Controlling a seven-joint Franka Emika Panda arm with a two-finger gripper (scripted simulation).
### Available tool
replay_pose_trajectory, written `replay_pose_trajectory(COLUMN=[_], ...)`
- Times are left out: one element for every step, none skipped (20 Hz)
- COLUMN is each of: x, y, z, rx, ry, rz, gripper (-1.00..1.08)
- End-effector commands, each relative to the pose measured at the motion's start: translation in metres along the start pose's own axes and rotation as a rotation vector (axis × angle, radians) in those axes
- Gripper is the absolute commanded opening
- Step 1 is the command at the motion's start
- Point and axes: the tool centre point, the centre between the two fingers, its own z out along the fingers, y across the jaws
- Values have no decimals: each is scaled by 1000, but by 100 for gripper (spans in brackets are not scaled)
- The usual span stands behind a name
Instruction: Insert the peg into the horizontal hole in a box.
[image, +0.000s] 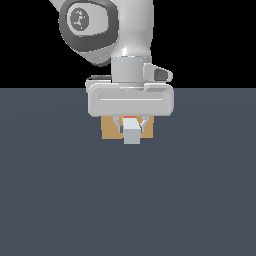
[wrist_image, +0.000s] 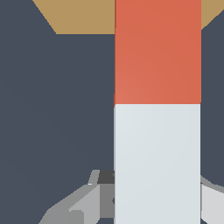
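The gripper (image: 131, 129) is clamped on the white half of the peg (wrist_image: 157, 109) — a finger (wrist_image: 81, 203) pressing each side — so the orange-red half is free to lead. The bar lies level above the dark floor (image: 60, 200), its orange end reaching toward the tan box (image: 109, 129) just behind it. The hole itself is hidden by the peg and hand, so I can't tell whether the tip has entered — alignment looks close.
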Motion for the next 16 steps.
replay_pose_trajectory(x=[7, 12, 17, 23, 30, 38, 46, 56, 64, 72, 80, 86, 91, 96, 100, 103], y=[1, 0, 0, 0, 0, 0, 0, 0, 0, 0, 0, 0, 0, 0, 0, 0], z=[-1, -1, -2, -2, -2, -2, -2, -2, -2, -2, -3, -3, -3, -3, -3, -3], rx=[-3, -3, -4, -4, -4, -4, -4, -4, -5, -5, -5, -5, -5, -6, -6, -6], ry=[0, 0, 0, 0, 0, 0, 0, 0, 0, 0, 0, 0, 0, 0, 0, 0], rz=[-1, -1, -1, -1, -1, -1, -1, -1, -2, -2, -2, -2, -2, -1, -1, -1], gripper=[-100, -100, -100, -100, -100, -100, -100, -100, -100, -100, -100, -100, -100, -100, -100, -100])
